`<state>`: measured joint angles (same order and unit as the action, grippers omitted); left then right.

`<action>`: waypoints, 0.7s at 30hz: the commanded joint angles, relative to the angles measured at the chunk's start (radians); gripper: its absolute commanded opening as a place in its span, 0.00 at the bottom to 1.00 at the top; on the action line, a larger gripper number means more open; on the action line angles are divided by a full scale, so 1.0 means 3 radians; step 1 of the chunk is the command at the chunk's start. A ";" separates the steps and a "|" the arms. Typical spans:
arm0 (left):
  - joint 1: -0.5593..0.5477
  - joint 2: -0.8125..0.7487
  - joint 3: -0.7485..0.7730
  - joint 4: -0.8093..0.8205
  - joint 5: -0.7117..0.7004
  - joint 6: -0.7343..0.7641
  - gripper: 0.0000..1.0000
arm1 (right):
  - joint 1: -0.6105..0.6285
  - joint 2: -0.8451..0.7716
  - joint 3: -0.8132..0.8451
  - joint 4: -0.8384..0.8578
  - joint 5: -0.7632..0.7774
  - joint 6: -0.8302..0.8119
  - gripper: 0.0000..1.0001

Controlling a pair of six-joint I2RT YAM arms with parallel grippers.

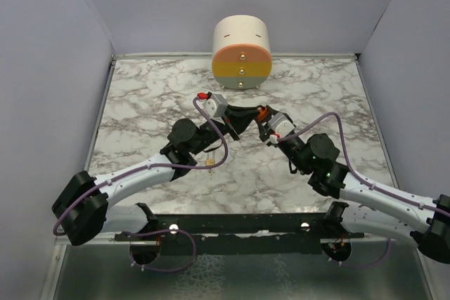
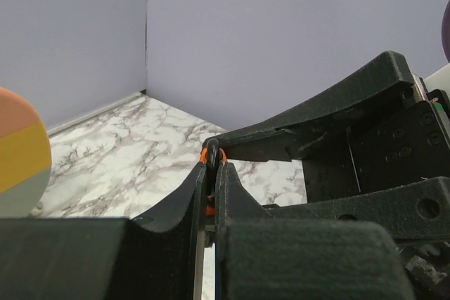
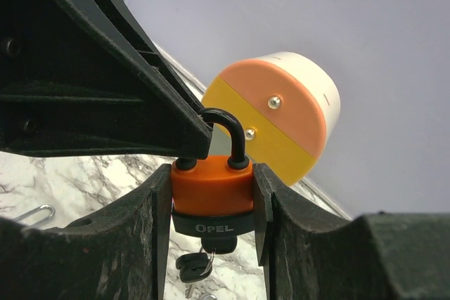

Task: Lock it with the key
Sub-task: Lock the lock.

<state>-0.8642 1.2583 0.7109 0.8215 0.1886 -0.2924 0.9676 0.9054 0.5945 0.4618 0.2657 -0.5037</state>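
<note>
The orange padlock point(image 3: 211, 186) is clamped by its sides between my right gripper's point(image 3: 211, 182) fingers, held up above the table. Its black shackle point(image 3: 230, 130) points up. My left gripper point(image 2: 211, 165) is shut on the shackle, with orange showing at its fingertips; one of its fingers point(image 3: 140, 96) reaches in from the upper left of the right wrist view. The key's black head point(image 3: 221, 244) sticks out of the padlock's underside, and a second black key point(image 3: 191, 266) hangs from its ring. In the top view both grippers meet at the padlock point(image 1: 261, 111) over mid-table.
A cream cylinder with a peach, yellow and grey-green striped face point(image 1: 241, 54) stands at the back wall. A small brass padlock point(image 1: 211, 164) lies on the marble under the left arm. A thin silver shackle point(image 3: 35, 213) shows on the table.
</note>
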 commanded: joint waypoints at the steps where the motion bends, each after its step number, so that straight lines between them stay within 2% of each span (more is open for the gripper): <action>1: -0.0148 0.0465 -0.0314 -0.1368 0.0511 -0.0063 0.00 | 0.0275 -0.0046 0.0656 0.1492 -0.0911 0.0034 0.02; 9: -0.0180 0.0624 -0.0329 -0.1359 0.0529 -0.0052 0.00 | 0.0405 0.0074 0.0796 0.1478 -0.0972 -0.0049 0.02; 21: -0.0190 0.0797 -0.0391 -0.1203 0.0546 -0.0083 0.00 | 0.0898 0.0239 0.0942 0.1497 -0.0837 -0.0495 0.02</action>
<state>-0.8585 1.3296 0.6945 0.9630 0.1669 -0.2787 1.0637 0.9882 0.6880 0.4114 0.4847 -0.6304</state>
